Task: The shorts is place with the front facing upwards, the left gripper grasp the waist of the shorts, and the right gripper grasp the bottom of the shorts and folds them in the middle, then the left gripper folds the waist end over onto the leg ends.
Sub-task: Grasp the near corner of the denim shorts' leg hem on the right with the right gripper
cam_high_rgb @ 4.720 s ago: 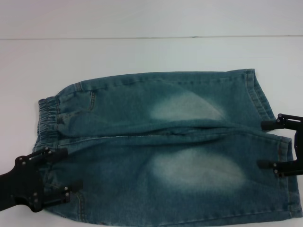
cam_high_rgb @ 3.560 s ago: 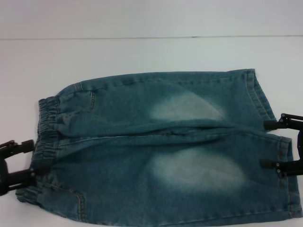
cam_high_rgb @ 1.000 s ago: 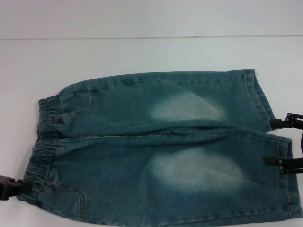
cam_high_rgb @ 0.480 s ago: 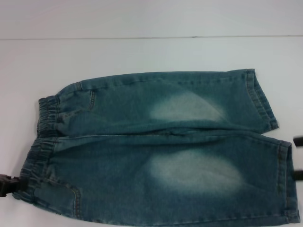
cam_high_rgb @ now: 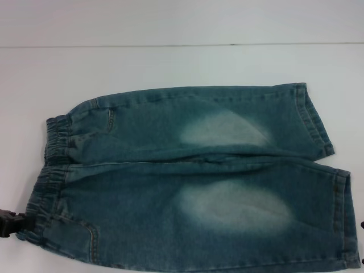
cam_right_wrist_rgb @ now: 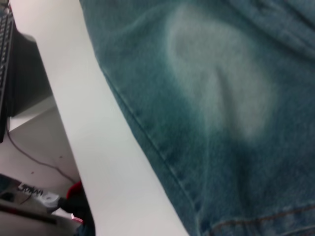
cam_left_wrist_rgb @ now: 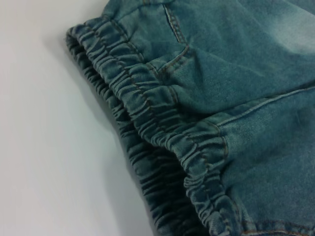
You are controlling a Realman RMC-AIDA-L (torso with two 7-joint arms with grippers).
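1. The shorts (cam_high_rgb: 193,176) lie flat on the white table (cam_high_rgb: 170,62) — waist (cam_high_rgb: 48,165) to the left, leg ends (cam_high_rgb: 335,187) to the right.
2. The left gripper (cam_high_rgb: 8,223) shows only at the waist's near corner — its opening I cannot tell.

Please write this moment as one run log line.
shorts: flat, unfolded | waist: robot's left | left gripper: beside waist | right gripper: not visible | fold: not started

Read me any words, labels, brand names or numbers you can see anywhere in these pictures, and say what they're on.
None can be read.
The shorts: plain denim, no lettering or tag showing.
The small object on the floor beside the table: dark marks, too blurred to read.
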